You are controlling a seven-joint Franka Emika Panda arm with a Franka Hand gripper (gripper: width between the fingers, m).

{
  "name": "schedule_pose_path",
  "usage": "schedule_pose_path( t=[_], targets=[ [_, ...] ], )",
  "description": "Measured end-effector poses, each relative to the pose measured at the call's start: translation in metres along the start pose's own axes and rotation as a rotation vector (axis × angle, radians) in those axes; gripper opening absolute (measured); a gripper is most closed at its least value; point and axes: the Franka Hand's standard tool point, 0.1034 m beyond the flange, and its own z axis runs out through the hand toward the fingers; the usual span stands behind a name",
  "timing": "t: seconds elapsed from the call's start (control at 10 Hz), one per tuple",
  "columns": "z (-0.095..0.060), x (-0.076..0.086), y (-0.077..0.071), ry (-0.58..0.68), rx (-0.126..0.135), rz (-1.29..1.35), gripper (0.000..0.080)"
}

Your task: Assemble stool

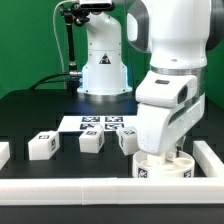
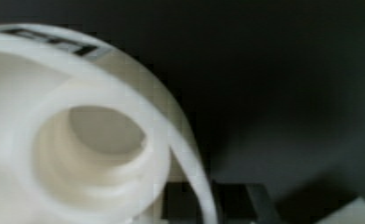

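Note:
The stool's round white seat (image 1: 165, 168) lies at the front on the exterior view's right, a tag on its side. My gripper (image 1: 166, 152) comes straight down onto it, its fingers mostly hidden by the hand. The wrist view's left half is filled by the seat (image 2: 63, 110), tilted, with a round socket (image 2: 108, 135) in it. Its thin rim runs between my dark fingers (image 2: 246, 200), and the gripper (image 2: 200, 203) is shut on that rim. Three blocky white legs (image 1: 42, 145) (image 1: 92, 141) (image 1: 128, 140) stand in a row to the seat's left, apart from it.
The marker board (image 1: 100, 124) lies flat behind the legs. White border rails run along the front (image 1: 90, 192) and the right side (image 1: 210, 158). Another white piece (image 1: 3, 153) is cut off at the left edge. The arm's base (image 1: 103, 70) stands behind.

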Motion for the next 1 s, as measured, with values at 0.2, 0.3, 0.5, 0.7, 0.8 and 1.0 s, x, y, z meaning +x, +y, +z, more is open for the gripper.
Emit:
schedule_pose_path(
  t=[0.2, 0.3, 0.5, 0.7, 0.8, 1.0],
  targets=[
    [-0.0020, 0.0126, -0.0013, 0.009, -0.005, -0.004, 0.0034],
    [-0.0041, 0.0153, 0.0007, 0.012, -0.008, -0.005, 0.0034],
    [-0.0035, 0.0141, 0.0012, 0.011, -0.007, -0.003, 0.0034],
    [-0.0035, 0.0141, 0.0013, 0.011, -0.008, -0.003, 0.0095],
    [-0.0035, 0.0141, 0.0013, 0.011, -0.008, -0.003, 0.0301],
    [-0.0043, 0.0111, 0.0050, 0.010, -0.011, 0.002, 0.0449]
  ],
)
